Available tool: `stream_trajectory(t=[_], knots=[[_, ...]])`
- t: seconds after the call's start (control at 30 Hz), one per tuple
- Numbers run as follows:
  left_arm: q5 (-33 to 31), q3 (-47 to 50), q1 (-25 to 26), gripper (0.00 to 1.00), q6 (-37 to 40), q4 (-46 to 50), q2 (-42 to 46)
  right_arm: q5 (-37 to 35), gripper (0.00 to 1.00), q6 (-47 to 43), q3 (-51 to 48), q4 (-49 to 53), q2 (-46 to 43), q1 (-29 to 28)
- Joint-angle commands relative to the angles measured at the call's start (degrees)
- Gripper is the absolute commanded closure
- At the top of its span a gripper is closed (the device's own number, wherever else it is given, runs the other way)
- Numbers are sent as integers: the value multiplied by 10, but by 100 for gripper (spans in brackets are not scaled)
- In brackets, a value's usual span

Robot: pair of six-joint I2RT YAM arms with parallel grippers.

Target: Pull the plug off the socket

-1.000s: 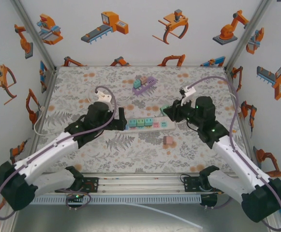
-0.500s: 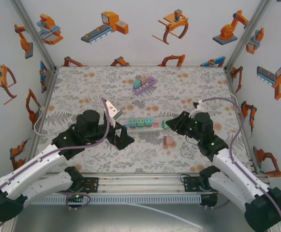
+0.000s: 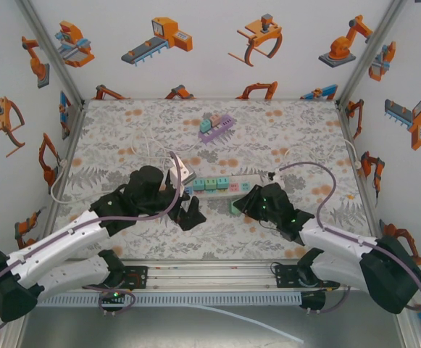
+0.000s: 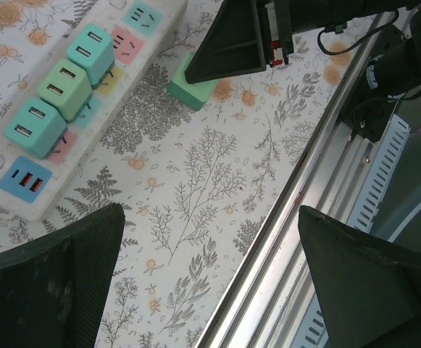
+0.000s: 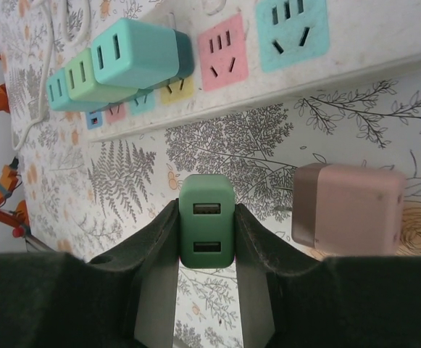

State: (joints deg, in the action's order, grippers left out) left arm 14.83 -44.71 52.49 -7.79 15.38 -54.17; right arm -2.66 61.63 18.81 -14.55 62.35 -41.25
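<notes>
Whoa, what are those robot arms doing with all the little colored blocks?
They're pulling plugs out of a white power strip. The right pincer is shut on a green USB plug, which is out of its socket and low over the table next to the strip. A pink plug lies loose beside it. Three more plugs, teal and green, sit in the strip. The left pincer hangs open over the table near them, holding nothing.
</notes>
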Motion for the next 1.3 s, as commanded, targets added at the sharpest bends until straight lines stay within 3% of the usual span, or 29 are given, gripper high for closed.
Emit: stream_trajectory(t=[0.0,0.23,0.57,1.27], knots=[[6,-7,3,3,13,-9,4,-57,82,23,4,-60,31,-21],[-6,-3,4,3,10,-4,13,-92,77,23,11,-75,80,-47],[-18,-2,5,3,8,-2,8,-120,58,19,4,-42,75,-56],[-31,-2,6,3,7,-8,-3,-177,52,-16,7,66,-50,-57]])
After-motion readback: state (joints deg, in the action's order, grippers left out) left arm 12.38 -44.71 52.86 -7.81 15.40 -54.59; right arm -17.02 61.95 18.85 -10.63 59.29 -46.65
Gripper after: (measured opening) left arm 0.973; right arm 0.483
